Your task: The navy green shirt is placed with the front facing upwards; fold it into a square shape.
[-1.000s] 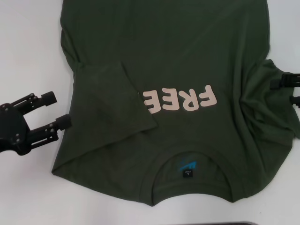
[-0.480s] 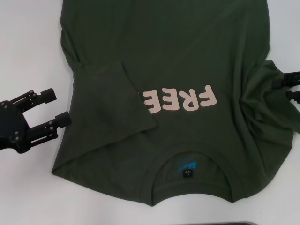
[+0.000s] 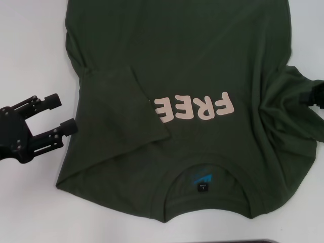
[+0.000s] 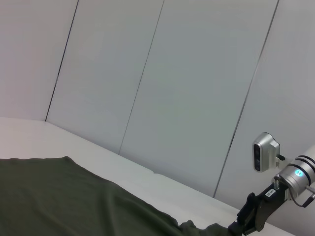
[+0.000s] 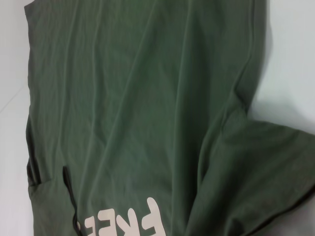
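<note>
The dark green shirt (image 3: 192,55) lies flat on the white table (image 3: 30,50), collar toward me, with its pale pink letters (image 3: 195,106) facing up. One sleeve (image 3: 121,106) is folded in over the body. The other sleeve (image 3: 293,116) lies rumpled at the shirt's right side. My left gripper (image 3: 62,113) hovers open and empty above the table just left of the shirt. Only a sliver of my right gripper (image 3: 316,95) shows at the right edge, beside the rumpled sleeve. The left wrist view shows the shirt (image 4: 59,196) and the right gripper (image 4: 251,219) at its far end.
A small black-and-blue neck label (image 3: 202,181) sits inside the collar. Bare white tabletop runs along the left and front of the shirt. A dark strip (image 3: 258,241) shows at the near table edge. Pale wall panels (image 4: 172,73) stand behind the table.
My right gripper has partly closed, almost out of the head view. The left gripper has barely moved. The rumpled sleeve has shifted a little; the rest of the shirt has not moved.
</note>
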Available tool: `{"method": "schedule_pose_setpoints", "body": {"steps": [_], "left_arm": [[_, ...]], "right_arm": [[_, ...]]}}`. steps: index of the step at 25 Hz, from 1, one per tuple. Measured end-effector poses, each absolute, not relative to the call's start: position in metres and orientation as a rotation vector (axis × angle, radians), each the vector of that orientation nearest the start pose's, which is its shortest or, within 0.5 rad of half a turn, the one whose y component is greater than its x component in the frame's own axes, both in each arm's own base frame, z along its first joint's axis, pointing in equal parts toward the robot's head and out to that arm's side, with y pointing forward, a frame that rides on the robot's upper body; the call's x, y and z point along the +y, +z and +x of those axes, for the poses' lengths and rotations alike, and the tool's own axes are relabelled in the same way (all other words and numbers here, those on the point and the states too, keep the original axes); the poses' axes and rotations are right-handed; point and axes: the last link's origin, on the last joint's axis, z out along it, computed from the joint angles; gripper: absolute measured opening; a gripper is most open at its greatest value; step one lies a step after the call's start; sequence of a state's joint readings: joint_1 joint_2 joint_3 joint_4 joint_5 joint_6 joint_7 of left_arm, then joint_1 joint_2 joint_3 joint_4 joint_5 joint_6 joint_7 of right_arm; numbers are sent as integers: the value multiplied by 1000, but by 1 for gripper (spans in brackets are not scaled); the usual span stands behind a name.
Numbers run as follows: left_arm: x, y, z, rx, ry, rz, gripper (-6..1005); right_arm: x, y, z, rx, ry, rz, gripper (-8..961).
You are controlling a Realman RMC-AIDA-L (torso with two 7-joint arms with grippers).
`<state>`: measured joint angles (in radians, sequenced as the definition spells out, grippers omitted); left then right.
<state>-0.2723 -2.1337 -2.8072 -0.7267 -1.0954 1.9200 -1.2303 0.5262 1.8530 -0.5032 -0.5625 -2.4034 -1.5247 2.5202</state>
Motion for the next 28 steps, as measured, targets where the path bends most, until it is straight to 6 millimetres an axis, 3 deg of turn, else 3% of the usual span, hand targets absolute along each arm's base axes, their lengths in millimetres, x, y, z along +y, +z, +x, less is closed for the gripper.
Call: {"method": "schedule_pose_setpoints", "body": {"steps": [3,5,18,28], "left_arm": [[226,33,-313,-683,-1008,-2512,782],[226,33,-313,-684,-1008,-2512,782],[226,33,-313,-687,-1010,-2513,782],[226,33,-313,-689,-1009,-2510,782]], "right_arm": [[320,80,358,2167,384,-1891,252],[320,81,358,2165,383,-1890,26],[318,90,362,2152,374,-1885,12],[311,130,362,2116,463,-1864,13]]}}
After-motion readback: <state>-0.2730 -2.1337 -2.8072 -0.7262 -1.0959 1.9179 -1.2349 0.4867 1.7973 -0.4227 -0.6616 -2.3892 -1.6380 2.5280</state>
